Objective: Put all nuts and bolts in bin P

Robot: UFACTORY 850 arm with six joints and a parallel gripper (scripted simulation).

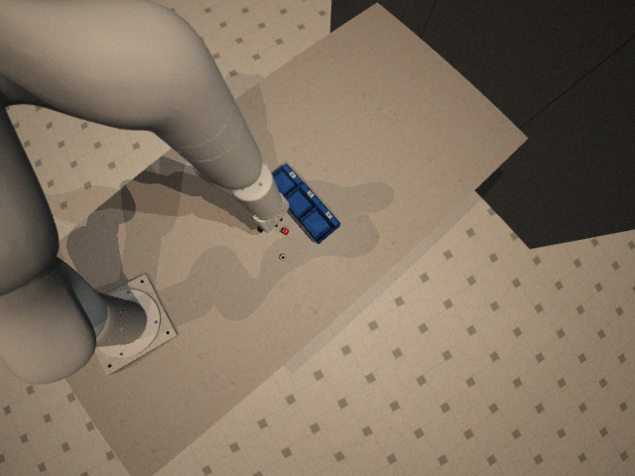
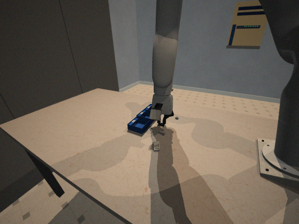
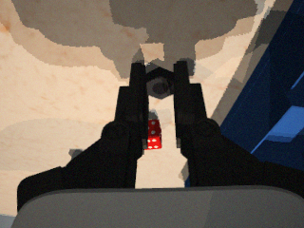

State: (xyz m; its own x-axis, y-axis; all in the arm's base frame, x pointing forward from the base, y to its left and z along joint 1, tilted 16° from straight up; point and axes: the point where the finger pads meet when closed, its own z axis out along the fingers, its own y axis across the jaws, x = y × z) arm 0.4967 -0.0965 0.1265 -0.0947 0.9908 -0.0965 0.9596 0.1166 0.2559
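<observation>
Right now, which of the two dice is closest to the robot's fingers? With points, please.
The red die [image 1: 285, 231] [image 3: 154, 134]. It shows in the wrist view, just by the gripper [image 2: 161, 124] [image 3: 160, 78]; the white die [image 2: 156, 146] lies farther off.

The desk [image 1: 410, 102] [image 2: 96, 110] is pinkish beige with faint rusty flecks, the joined bins [image 1: 301, 201] [image 2: 138, 124] [image 3: 256, 95] are blue with white labels, the die [image 1: 285, 231] [image 3: 153, 135] is red with white pips, the pincer's fingers are black, and the floor [image 1: 461, 358] [image 2: 212, 101] is cream dotted with grey-brown squares.
</observation>
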